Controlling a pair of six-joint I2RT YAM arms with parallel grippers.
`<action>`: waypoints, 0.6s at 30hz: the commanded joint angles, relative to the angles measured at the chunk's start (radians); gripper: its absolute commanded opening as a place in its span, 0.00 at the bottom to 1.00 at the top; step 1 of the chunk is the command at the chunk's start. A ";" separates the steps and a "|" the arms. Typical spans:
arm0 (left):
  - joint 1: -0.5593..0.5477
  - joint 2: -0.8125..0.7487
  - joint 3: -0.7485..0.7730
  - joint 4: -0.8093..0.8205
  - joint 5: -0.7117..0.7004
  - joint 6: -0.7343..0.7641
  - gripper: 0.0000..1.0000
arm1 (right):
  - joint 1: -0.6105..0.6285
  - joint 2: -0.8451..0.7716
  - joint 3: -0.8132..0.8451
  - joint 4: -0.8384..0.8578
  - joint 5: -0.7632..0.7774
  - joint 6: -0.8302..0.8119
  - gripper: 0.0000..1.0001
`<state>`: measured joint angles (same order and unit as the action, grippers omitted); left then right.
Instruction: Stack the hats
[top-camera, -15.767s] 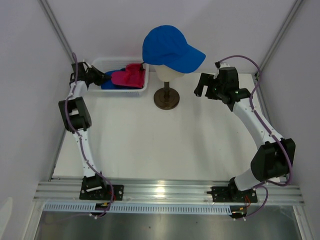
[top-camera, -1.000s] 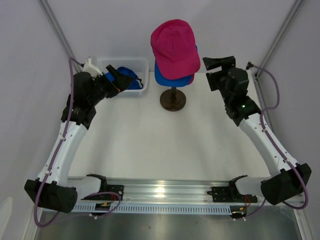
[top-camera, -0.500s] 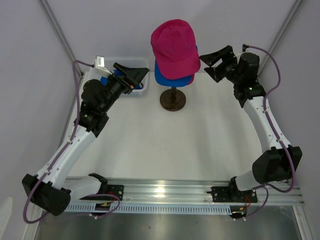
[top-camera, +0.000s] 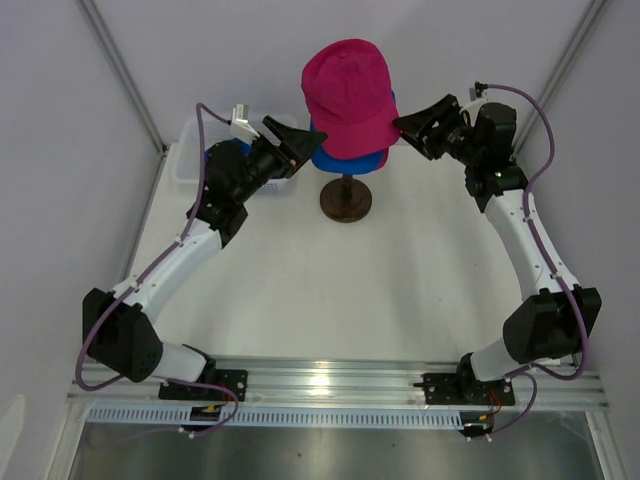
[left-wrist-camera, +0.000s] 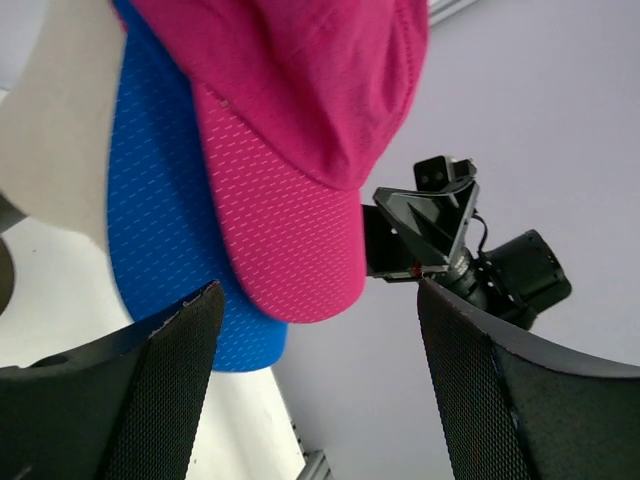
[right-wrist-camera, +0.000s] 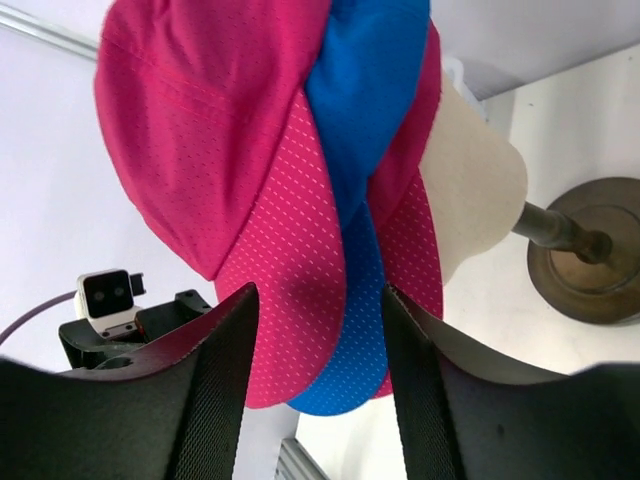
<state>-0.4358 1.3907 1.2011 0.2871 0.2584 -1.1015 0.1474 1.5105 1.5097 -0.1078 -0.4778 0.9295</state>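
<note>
My left pincer (top-camera: 300, 142) and right pincer (top-camera: 412, 133) both gape empty, flanking the pink hat (top-camera: 348, 90) stacked over the blue hat (top-camera: 345, 158) at the tabletop's (top-camera: 330, 290) far edge. Next, I judge, they need gentle squaring.

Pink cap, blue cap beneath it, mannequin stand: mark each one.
pink cap (top-camera: 345, 85): top external view, on the crown.
blue cap (top-camera: 348, 162): top external view, on the edge showing under the pink one.
mannequin stand (top-camera: 345, 208): top external view, on the round base.

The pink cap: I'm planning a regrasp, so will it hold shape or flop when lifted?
The pink cap looks like thin mesh draped over the blue cap, so probably floppy and light. Its curved brim likely stays stiffer.
</note>
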 joint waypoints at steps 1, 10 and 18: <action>-0.015 0.019 0.074 0.086 0.035 -0.023 0.81 | -0.003 0.017 0.041 0.068 -0.047 -0.002 0.54; -0.020 0.060 0.110 0.035 0.016 -0.015 0.82 | 0.006 0.042 0.035 0.134 -0.062 0.051 0.32; -0.020 0.060 0.115 0.009 -0.007 0.014 0.85 | 0.012 0.010 -0.035 0.215 -0.032 0.144 0.00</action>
<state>-0.4458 1.4517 1.2701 0.2810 0.2649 -1.1057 0.1509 1.5459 1.5024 0.0517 -0.5232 1.0431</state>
